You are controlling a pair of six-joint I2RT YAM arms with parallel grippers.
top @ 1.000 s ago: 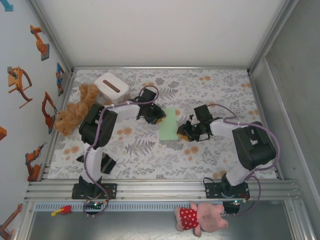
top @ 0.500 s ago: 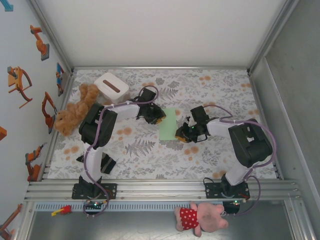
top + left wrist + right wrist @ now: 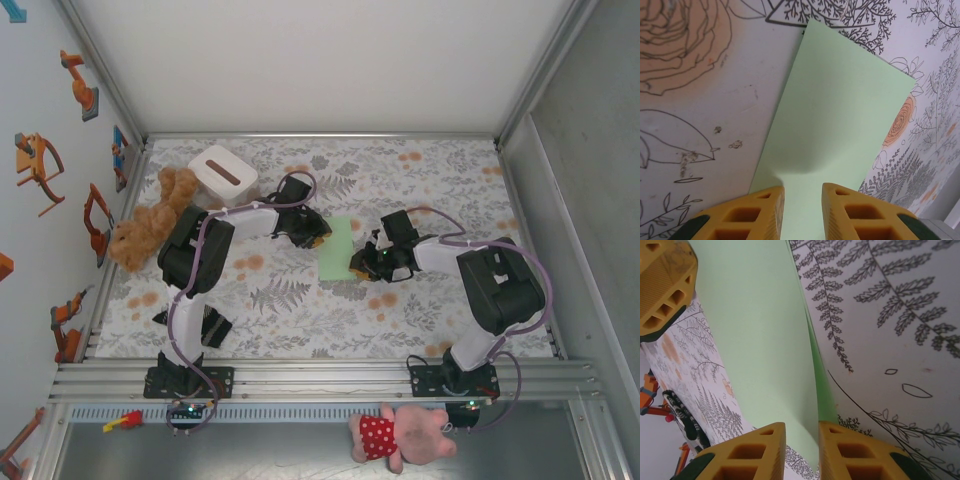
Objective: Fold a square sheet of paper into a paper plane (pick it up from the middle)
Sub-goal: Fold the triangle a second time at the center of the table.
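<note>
The square sheet of paper (image 3: 336,249) is plain pale green and already folded into a narrow rectangle. It lies near the middle of the patterned bench (image 3: 420,190), long side running near to far, its right edge lifted slightly.

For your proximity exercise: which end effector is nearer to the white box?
Left. The left end effector sits at the green paper's left edge, just right of the white box; the right end effector is at the paper's right edge.

White box (image 3: 222,174) beside brown teddy (image 3: 152,219); pink plush pig (image 3: 400,434) near edge.
</note>
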